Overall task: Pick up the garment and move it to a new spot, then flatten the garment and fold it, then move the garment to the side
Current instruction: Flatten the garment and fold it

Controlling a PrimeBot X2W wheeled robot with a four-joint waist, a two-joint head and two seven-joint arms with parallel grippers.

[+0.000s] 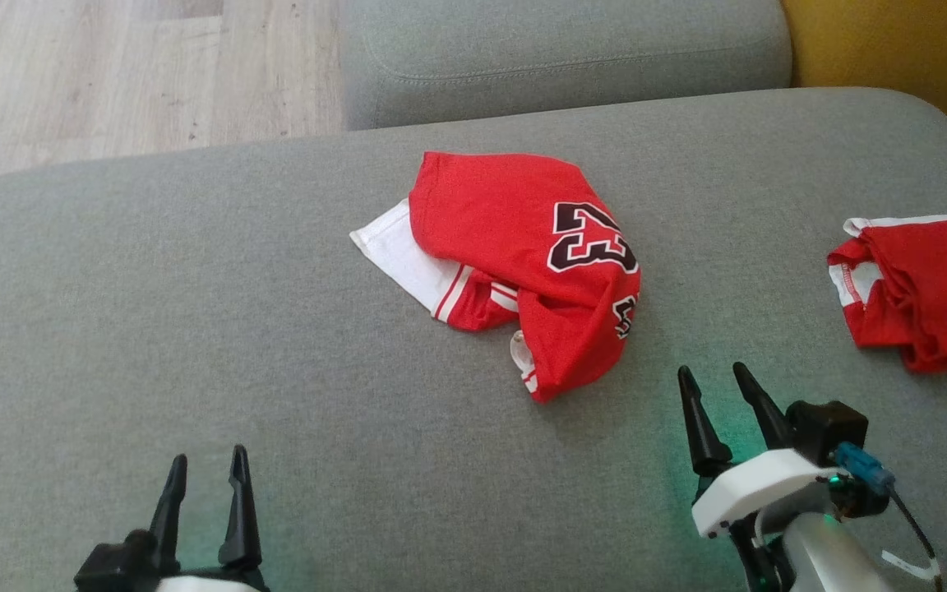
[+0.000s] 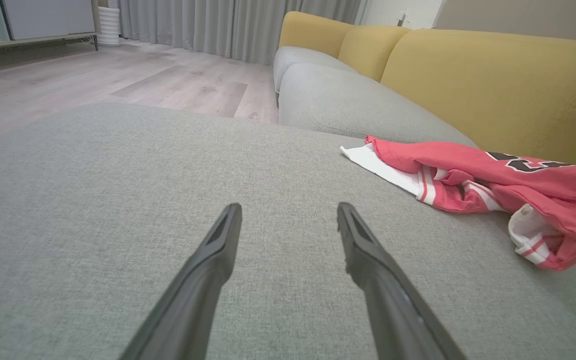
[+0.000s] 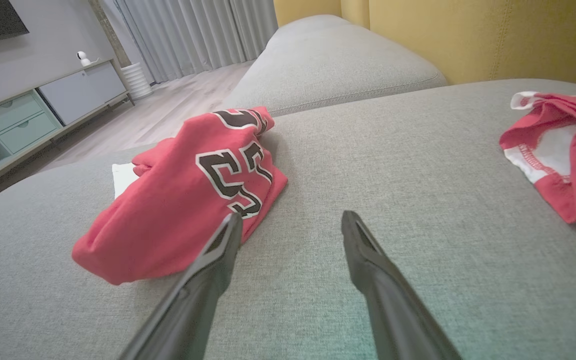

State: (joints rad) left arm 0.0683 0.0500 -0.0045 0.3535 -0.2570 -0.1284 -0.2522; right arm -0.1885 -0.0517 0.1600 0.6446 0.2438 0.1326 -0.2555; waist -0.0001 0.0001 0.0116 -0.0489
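Head view: the red garment (image 1: 523,247), printed with a dark 23, lies crumpled just past centre on the grey sofa cushion (image 1: 194,329). A second red garment (image 1: 926,288) sits at 3 o'clock. The left gripper (image 1: 208,456) at 7 o'clock and the right gripper (image 1: 713,370) at 5 o'clock are both released, holding nothing.

Left wrist view: the left gripper (image 2: 289,206) hangs spread over bare cushion, with the garment (image 2: 493,185) at 3 o'clock, well apart.

Right wrist view: the right gripper (image 3: 292,215) is spread wide. The garment (image 3: 183,210) lies at 10 o'clock, just beside one finger, and the second red garment (image 3: 563,150) lies at 2 o'clock.
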